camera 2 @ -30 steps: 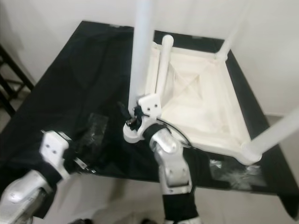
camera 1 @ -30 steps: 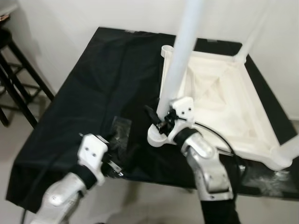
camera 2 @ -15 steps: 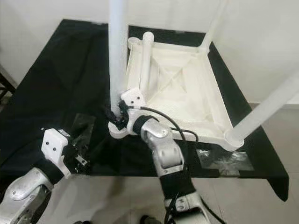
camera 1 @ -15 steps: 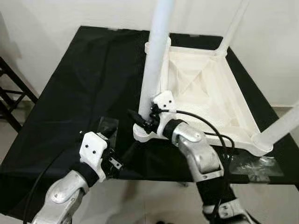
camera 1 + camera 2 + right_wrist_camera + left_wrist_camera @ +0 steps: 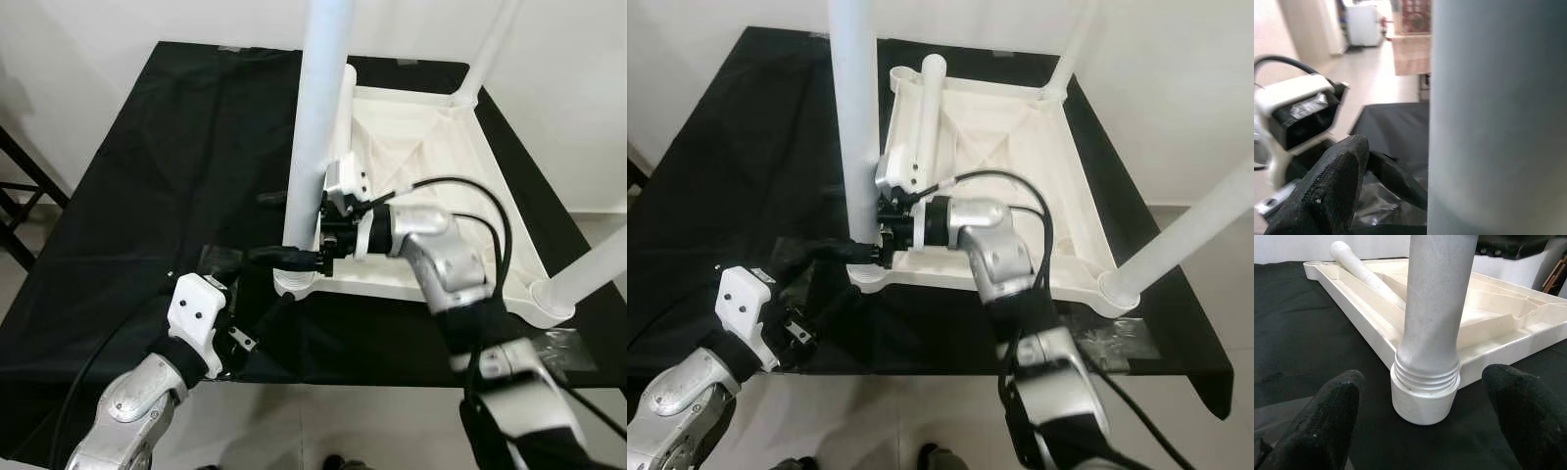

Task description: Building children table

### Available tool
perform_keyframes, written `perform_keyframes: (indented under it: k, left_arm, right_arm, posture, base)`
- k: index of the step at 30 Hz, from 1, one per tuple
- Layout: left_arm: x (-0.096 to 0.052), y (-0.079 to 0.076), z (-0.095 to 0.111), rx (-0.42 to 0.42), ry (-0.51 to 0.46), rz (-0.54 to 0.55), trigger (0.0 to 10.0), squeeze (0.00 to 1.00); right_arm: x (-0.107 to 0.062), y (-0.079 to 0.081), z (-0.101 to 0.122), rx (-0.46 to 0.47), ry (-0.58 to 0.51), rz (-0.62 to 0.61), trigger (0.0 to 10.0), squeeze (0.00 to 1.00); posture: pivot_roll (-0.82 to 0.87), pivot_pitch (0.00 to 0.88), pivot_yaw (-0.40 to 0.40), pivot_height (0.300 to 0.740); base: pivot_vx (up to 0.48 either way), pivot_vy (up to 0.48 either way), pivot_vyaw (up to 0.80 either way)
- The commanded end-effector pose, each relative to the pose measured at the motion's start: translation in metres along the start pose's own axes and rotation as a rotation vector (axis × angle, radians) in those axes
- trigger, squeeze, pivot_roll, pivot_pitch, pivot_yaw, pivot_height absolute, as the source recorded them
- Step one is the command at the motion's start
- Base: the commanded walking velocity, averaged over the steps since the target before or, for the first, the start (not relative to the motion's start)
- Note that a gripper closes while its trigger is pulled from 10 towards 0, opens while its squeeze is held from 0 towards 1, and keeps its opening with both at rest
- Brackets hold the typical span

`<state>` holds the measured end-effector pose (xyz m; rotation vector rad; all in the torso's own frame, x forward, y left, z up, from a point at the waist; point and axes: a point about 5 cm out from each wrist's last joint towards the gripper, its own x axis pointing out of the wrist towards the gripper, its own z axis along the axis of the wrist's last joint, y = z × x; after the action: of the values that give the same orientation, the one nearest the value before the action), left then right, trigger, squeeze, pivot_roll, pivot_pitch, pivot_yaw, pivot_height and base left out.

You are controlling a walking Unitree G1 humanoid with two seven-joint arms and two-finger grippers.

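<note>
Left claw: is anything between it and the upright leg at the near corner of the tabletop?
Nothing visible blocks it. In the left wrist view the left claw is open, and bare black cloth runs between its fingers and the leg in its socket. The right claw is already at that leg, higher up.
</note>
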<state>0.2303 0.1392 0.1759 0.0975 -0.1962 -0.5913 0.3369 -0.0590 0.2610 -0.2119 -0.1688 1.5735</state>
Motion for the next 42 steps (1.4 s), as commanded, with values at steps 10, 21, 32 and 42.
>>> perform_keyframes:
  k: [10,21,32,42]
  left_arm:
    - [-0.002,-0.002,0.0,0.011,0.007,-0.008,10.0,0.0]
    - [-0.005,-0.002,0.002,0.01,0.007,-0.007,10.0,0.0]
    - [-0.01,0.003,0.004,0.022,0.016,0.01,10.0,0.0]
    - [-0.009,0.004,0.003,0.024,0.017,0.012,10.0,0.0]
  right_arm:
    - [0.007,-0.004,-0.003,0.038,-0.018,0.14,0.0,0.0]
    - [-0.002,-0.011,-0.033,0.068,0.059,-0.468,0.0,0.0]
    - [-0.003,0.039,-0.069,0.1,0.155,-0.95,0.0,0.0]
    - [-0.003,0.019,-0.055,0.094,0.151,-0.929,10.0,1.0]
  posture:
    - [0.13,0.211,-0.112,0.74]
    - [0.13,0.224,-0.116,0.74]
    - [0.14,0.234,-0.1,0.74]
    - [0.15,0.223,-0.101,0.74]
  base:
    - [0.0,0.0,0.0]
    - [0.0,0.0,0.0]
    - [0.0,0.0,0.0]
    - [0.0,0.0,0.0]
